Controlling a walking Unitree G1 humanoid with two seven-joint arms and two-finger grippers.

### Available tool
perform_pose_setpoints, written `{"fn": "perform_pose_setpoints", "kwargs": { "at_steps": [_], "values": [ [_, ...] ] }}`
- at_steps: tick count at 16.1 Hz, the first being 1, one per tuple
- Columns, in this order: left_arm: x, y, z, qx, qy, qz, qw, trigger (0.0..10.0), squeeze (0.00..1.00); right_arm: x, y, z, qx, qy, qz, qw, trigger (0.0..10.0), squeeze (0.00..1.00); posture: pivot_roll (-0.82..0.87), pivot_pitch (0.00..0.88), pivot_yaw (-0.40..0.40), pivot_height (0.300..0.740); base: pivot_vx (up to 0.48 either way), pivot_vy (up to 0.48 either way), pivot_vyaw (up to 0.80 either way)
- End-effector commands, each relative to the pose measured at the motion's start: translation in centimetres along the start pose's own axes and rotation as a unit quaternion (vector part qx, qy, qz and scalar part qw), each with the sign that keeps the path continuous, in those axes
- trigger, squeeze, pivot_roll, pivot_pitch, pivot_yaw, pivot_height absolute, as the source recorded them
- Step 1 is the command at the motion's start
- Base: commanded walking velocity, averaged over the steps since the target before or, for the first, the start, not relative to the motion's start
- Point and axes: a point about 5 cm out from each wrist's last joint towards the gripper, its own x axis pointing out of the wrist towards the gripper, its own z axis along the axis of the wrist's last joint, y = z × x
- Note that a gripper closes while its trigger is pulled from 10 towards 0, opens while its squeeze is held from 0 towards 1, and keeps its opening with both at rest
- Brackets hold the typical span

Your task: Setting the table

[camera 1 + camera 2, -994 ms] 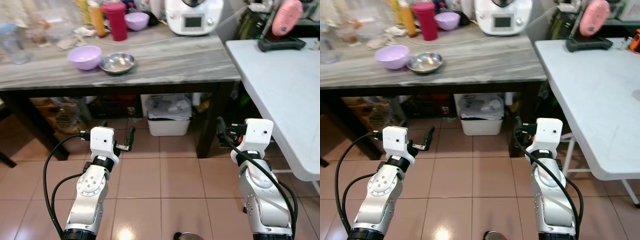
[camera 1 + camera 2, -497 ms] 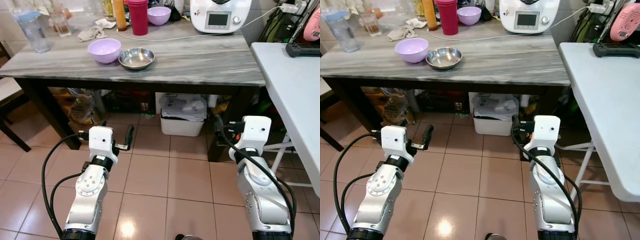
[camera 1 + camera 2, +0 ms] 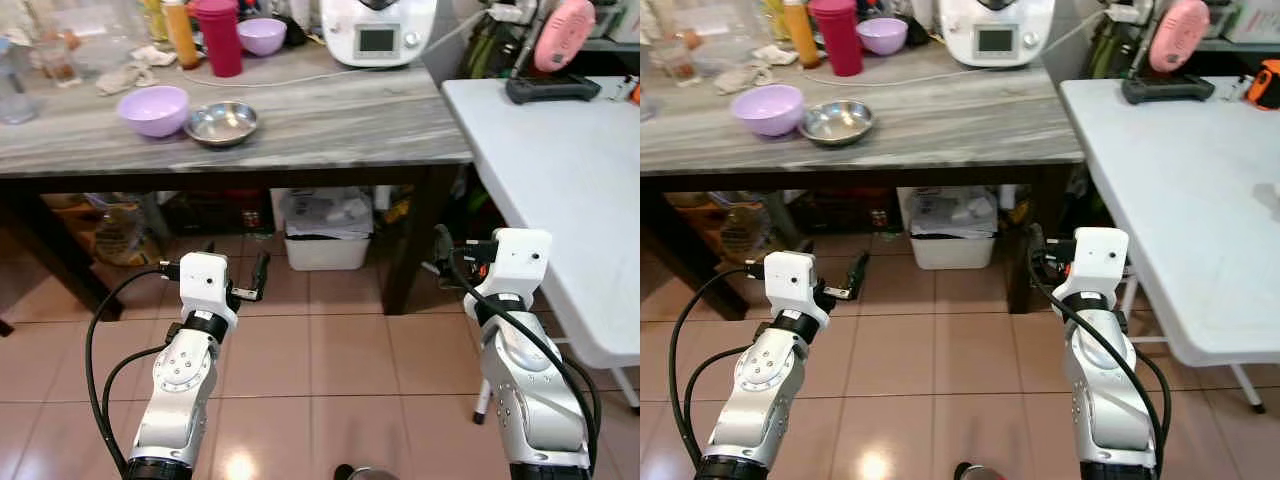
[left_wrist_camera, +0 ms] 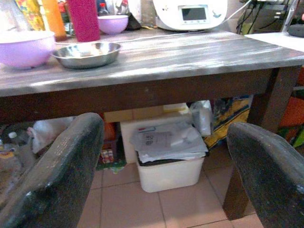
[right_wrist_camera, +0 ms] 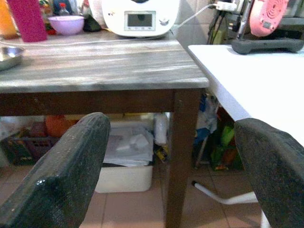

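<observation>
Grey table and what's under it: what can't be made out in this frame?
- White bin: head views, rear hidden by the grey table.
- Items at the table's far left: cut off by the frame edge, blurred.
- White appliance: top cropped; display too small to read.
- Steel bowl: left wrist view, low angle hides its inside.

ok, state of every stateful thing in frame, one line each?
left claw: open, empty, held just above table height, in front of the grey table
right claw: open, empty, held above table height
steel bowl: upright, empty, on the grey table
near purple bowl: upright, beside the steel bowl, contents not visible
far purple bowl: upright, back of table
red tumbler: upright
white appliance: upright, cable attached
white bin: under the table, filled with paper
</observation>
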Motion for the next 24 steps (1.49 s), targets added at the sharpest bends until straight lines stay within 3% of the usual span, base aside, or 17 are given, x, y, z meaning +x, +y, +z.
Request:
{"fn": "perform_pose_setpoints", "kwargs": {
  "at_steps": [1, 5, 10, 15, 24],
  "values": [
    [0.01, 0.09, 0.22, 0.000, -0.002, -0.001, 1.000, 10.0, 0.00, -0.10, -0.17, 0.39, -0.003, -0.005, 0.000, 1.000, 10.0, 0.00, -0.25, 0.082, 0.021, 0.740, 0.000, -0.292, 0.00],
    [0.01, 0.12, 0.19, 0.000, -0.001, -0.003, 1.000, 10.0, 0.00, -0.19, -0.03, 0.40, 0.007, -0.004, -0.002, 1.000, 10.0, 0.00, -0.25, 0.082, 0.023, 0.740, 0.000, -0.354, 0.00],
    [0.16, 0.04, 0.29, -0.001, -0.003, -0.004, 1.000, 10.0, 0.00, -0.12, -0.29, 0.62, -0.002, -0.007, -0.001, 1.000, 10.0, 0.00, -0.26, 0.075, 0.021, 0.740, 0.000, -0.364, -0.67],
    [0.00, -0.12, 0.98, 0.000, -0.013, -0.008, 1.000, 10.0, 0.00, -0.38, -0.17, 0.91, -0.010, -0.013, 0.006, 1.000, 10.0, 0.00, -0.26, 0.078, 0.020, 0.740, 0.000, -0.364, 0.00],
    [-0.02, -0.67, 0.41, -0.002, -0.002, -0.011, 1.000, 10.0, 0.00, -0.54, -0.15, 1.02, -0.017, -0.018, 0.014, 1.000, 10.0, 0.00, -0.27, 0.079, 0.023, 0.740, 0.000, -0.430, 0.00]
  ]
}}
